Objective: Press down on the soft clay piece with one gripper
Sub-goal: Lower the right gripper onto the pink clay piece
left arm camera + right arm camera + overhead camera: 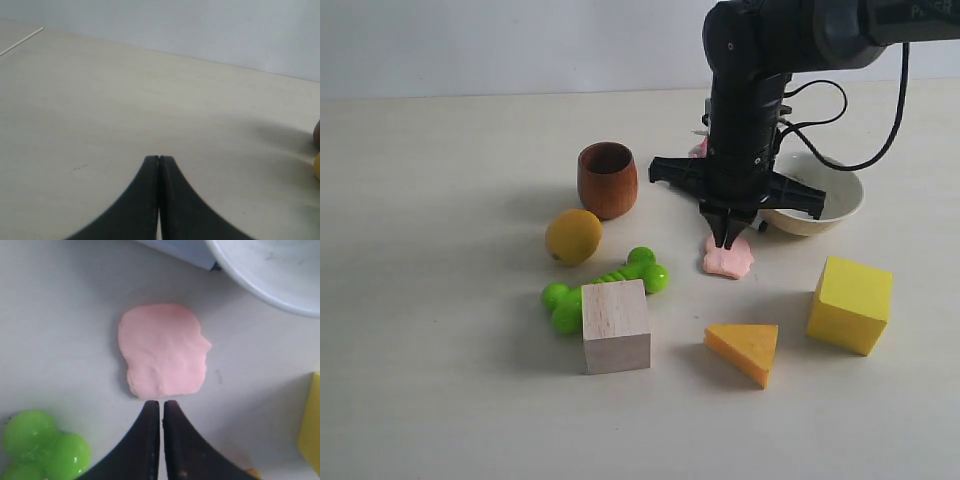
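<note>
The soft clay piece [729, 262] lay flat on the bench [440, 400] between a green bone toy [645, 268] and a bowl [845, 210]. The right gripper [727, 243] hung at its edge, fingers [145, 440] closed together, empty.

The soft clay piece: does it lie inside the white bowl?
No, the soft clay piece lies flat on the table, outside the white bowl.

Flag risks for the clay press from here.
The right gripper, jaws shut, lines up with the edge of the soft clay piece, not its middle: the press may clip the rim or miss.
Soft clay may stick to the tips and lift.
Its crossbar looks close to the bowl; may nudge it.
</note>
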